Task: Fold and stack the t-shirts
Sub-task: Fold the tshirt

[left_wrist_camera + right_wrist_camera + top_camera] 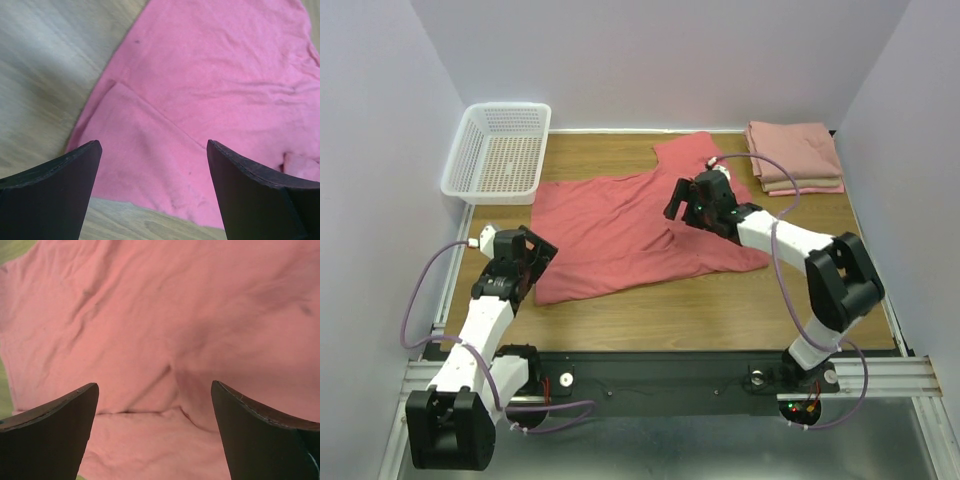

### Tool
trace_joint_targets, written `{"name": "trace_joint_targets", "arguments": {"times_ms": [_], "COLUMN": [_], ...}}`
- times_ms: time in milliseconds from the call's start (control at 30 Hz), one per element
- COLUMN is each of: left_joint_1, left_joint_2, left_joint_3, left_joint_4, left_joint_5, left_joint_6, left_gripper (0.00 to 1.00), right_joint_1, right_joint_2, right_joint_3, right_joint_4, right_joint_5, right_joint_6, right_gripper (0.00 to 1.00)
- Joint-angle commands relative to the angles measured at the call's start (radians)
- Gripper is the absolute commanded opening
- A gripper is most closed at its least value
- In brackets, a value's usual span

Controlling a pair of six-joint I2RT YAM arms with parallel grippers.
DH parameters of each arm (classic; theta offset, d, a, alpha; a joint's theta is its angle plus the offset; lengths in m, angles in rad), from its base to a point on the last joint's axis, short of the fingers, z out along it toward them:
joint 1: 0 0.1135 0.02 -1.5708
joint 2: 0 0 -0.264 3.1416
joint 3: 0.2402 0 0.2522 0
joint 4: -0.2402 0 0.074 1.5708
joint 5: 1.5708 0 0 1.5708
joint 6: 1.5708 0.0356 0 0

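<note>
A coral-red t-shirt (620, 225) lies spread and wrinkled across the middle of the wooden table. It covers most of the left wrist view (210, 90) and the right wrist view (165, 315). My left gripper (532, 262) is open and empty, just above the shirt's near-left corner (150, 195). My right gripper (682, 205) is open and empty, over the shirt's right part, where a fold line (165, 410) runs between the fingers. A stack of folded salmon-pink and beige t-shirts (793, 155) sits at the back right.
A white plastic lattice basket (500, 152) stands at the back left. White walls close the table on three sides. Bare wood (720, 310) shows along the near edge, in front of the shirt.
</note>
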Motion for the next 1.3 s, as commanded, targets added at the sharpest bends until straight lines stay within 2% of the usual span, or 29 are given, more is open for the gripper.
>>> {"name": "trace_joint_targets", "arguments": {"times_ms": [0,133,267,467,567,700,833,933,1033,1067,1200,1267], "left_joint_1": [0.0,-0.049,-0.084,-0.086,-0.086,-0.087,-0.119,-0.139,-0.148,-0.152,-0.156,-0.164], "left_joint_2": [0.067,0.183,0.369,0.455,0.423,0.337,0.258,0.212,0.155,0.123,0.077,0.043], "left_joint_3": [0.023,0.027,0.053,0.017,-0.037,-0.1,-0.132,-0.138,-0.147,-0.149,-0.149,-0.117], "left_joint_4": [0.158,0.302,0.318,0.332,0.333,0.32,0.236,0.151,0.133,0.114,0.09,0.027], "left_joint_5": [0.117,0.164,0.139,0.098,0.104,0.116,0.099,0.062,0.076,0.081,0.093,0.082], "left_joint_6": [0.031,0.016,0.013,0.002,-0.01,-0.029,-0.065,-0.084,-0.085,-0.099,-0.118,-0.119], "left_gripper": [0.99,0.99,0.99,0.98,0.98,0.99,0.99,0.99,0.98,0.98,0.98,0.98], "right_joint_1": [-0.068,-0.2,-0.249,-0.266,-0.283,-0.304,-0.336,-0.35,-0.352,-0.352,-0.352,-0.352], "right_joint_2": [-0.14,-0.23,-0.241,-0.206,-0.239,-0.365,-0.593,-0.757,-0.868,-0.932,-1.049,-1.083], "right_joint_3": [-0.078,-0.232,-0.298,-0.363,-0.441,-0.57,-0.718,-0.785,-0.825,-0.863,-0.914,-0.895], "right_joint_4": [-0.072,-0.083,-0.082,-0.083,-0.085,-0.097,-0.167,-0.228,-0.302,-0.371,-0.416,-0.448], "right_joint_5": [0.144,0.108,0.052,0.046,0.052,0.055,0.062,0.058,0.05,0.041,0.036,0.033], "right_joint_6": [0.008,0.038,0.038,0.051,0.083,0.14,0.241,0.306,0.352,0.376,0.452,0.459], "right_gripper": [1.0,1.0,1.0,1.0,1.0,1.0,1.0,1.0,1.0,1.0,1.0,1.0]}}
